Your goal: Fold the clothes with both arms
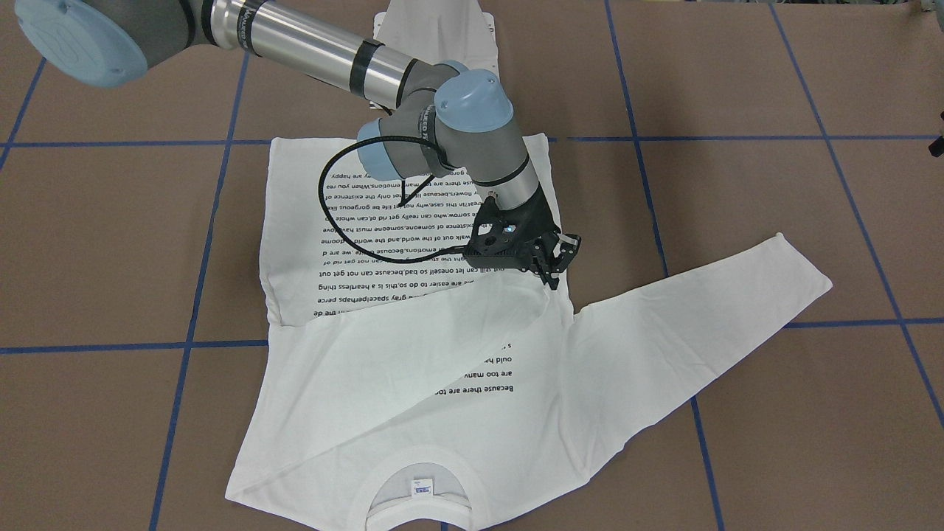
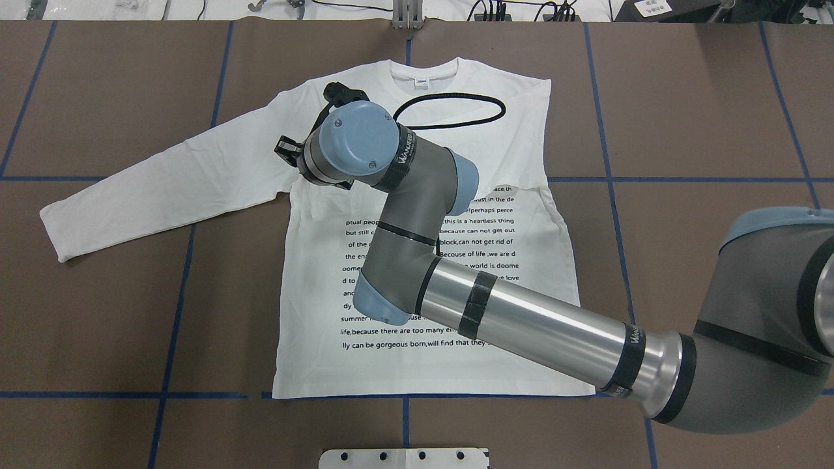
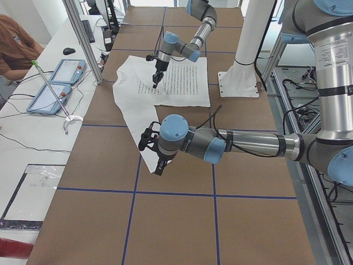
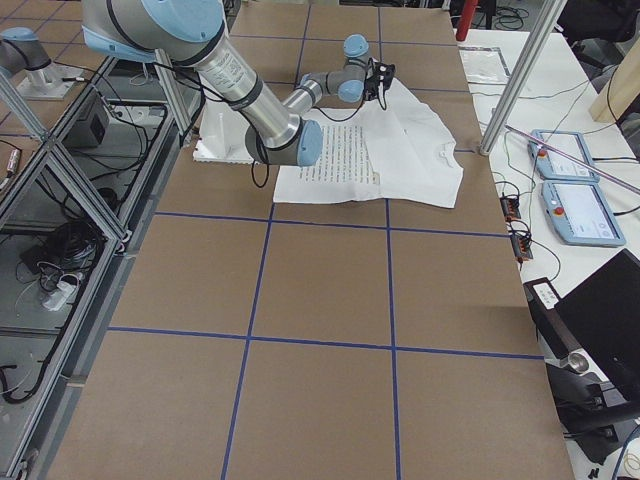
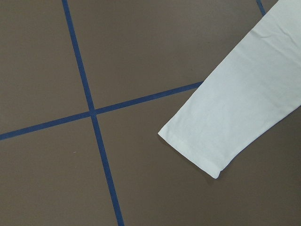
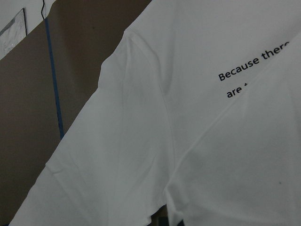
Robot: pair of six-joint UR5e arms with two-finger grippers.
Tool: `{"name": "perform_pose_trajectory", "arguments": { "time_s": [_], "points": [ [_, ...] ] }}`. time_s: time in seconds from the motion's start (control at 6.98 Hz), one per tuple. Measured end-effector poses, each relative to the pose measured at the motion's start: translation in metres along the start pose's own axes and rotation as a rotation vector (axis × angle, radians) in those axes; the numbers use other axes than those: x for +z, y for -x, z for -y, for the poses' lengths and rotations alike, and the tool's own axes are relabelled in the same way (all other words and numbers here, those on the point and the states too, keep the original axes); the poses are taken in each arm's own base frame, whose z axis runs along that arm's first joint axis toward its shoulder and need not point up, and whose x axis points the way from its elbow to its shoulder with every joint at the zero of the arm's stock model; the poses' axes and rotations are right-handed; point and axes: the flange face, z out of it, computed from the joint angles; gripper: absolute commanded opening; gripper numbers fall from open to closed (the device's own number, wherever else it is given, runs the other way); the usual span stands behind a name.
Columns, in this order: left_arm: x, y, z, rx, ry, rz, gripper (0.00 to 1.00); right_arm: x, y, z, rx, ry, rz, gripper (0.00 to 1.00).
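The white long-sleeved shirt (image 1: 383, 369) lies flat on the brown table, text side up, collar (image 2: 423, 81) at the far edge. One sleeve is folded across the chest. Its end meets my right gripper (image 1: 552, 276), which points down at the opposite armpit and looks shut on that sleeve end. My right arm (image 2: 521, 326) reaches across the shirt body. The other sleeve (image 2: 163, 189) lies stretched out sideways. My left gripper (image 3: 160, 165) hovers over that sleeve's cuff (image 5: 225, 122); it is open.
Blue tape lines (image 5: 89, 113) grid the table. The white pedestal plate (image 2: 404, 458) sits at the near edge. Past the far edge stand aluminium posts (image 3: 83, 38), two tablets (image 3: 55, 83) and a seated person (image 3: 14, 44).
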Motion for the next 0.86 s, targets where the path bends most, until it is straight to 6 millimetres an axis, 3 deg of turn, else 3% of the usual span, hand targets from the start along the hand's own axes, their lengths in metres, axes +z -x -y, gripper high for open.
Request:
{"name": "perform_pose_trajectory", "arguments": {
  "time_s": [0.14, 0.43, 0.86],
  "points": [
    [0.000, 0.000, 0.000, -0.001, 0.001, 0.000, 1.00, 0.002, 0.001, -0.003, -0.001, -0.006, 0.000, 0.97],
    [0.004, 0.000, 0.000, -0.028, 0.010, -0.002, 1.00, 0.000, 0.008, -0.007, 0.010, -0.012, 0.008, 0.98],
    [0.041, 0.010, 0.007, -0.155, 0.061, -0.019, 1.00, -0.013, 0.019, -0.004, 0.069, -0.014, 0.034, 0.99]
  ]
}}
